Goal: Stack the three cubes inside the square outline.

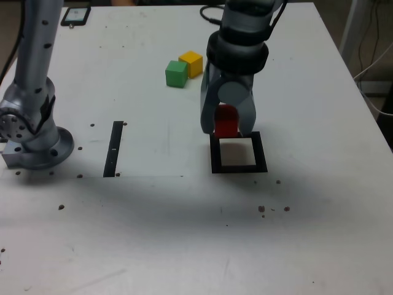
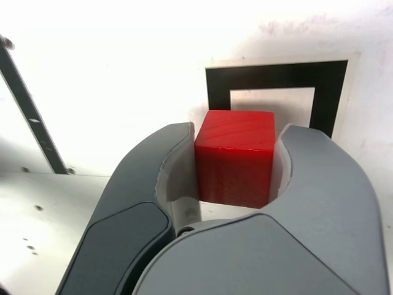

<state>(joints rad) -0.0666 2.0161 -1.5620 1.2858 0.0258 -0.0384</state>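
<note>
Wrist view: the pincer (image 2: 236, 163) is clamped on the red cube (image 2: 235, 157), held square, just short of the square outline (image 2: 276, 77).

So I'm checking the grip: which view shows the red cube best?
The wrist view: the red cube fills the middle, clamped between the jaws, top and front faces clear. The exterior view shows it small, partly hidden by the gripper.
</note>
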